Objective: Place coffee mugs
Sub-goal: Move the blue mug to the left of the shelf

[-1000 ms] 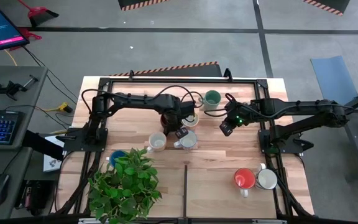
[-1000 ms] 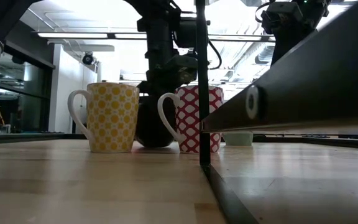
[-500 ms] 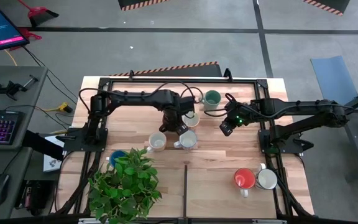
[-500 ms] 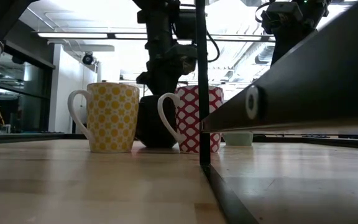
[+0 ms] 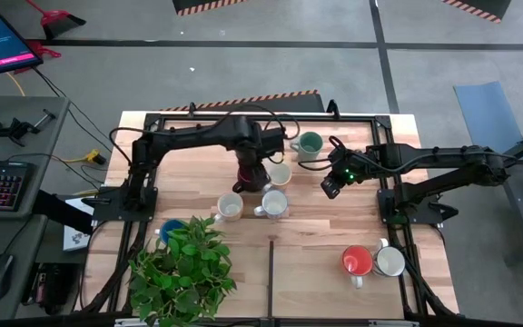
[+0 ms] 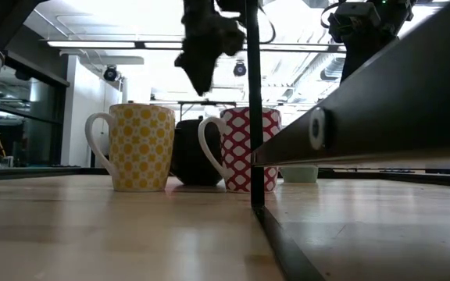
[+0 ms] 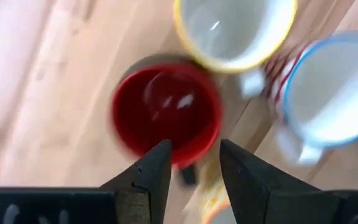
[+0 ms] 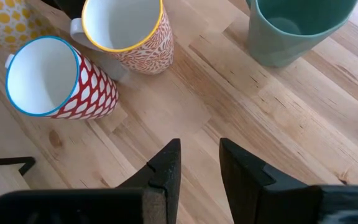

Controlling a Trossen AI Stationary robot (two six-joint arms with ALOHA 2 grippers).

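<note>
Now the left gripper (image 5: 251,173) hangs above the dark red mug (image 7: 166,112), its jaws slightly spread with nothing between them, so the mug stands free on the table (image 5: 316,241) at the back of the cluster, just beside the yellow-rimmed mug (image 7: 234,31) and the red-and-white patterned mug (image 7: 331,87). By the look of it this placement is done and the arm is clear of the rim. The right gripper (image 5: 330,189) waits off to the side over bare wood near the teal mug (image 5: 310,143), jaws a little apart and empty. Well apart, at the table's near right, stand an orange-red mug (image 5: 356,261) and a white mug (image 5: 389,262), likely the next to fetch: that calls for a reach across and a clean grip on a rim.
</note>
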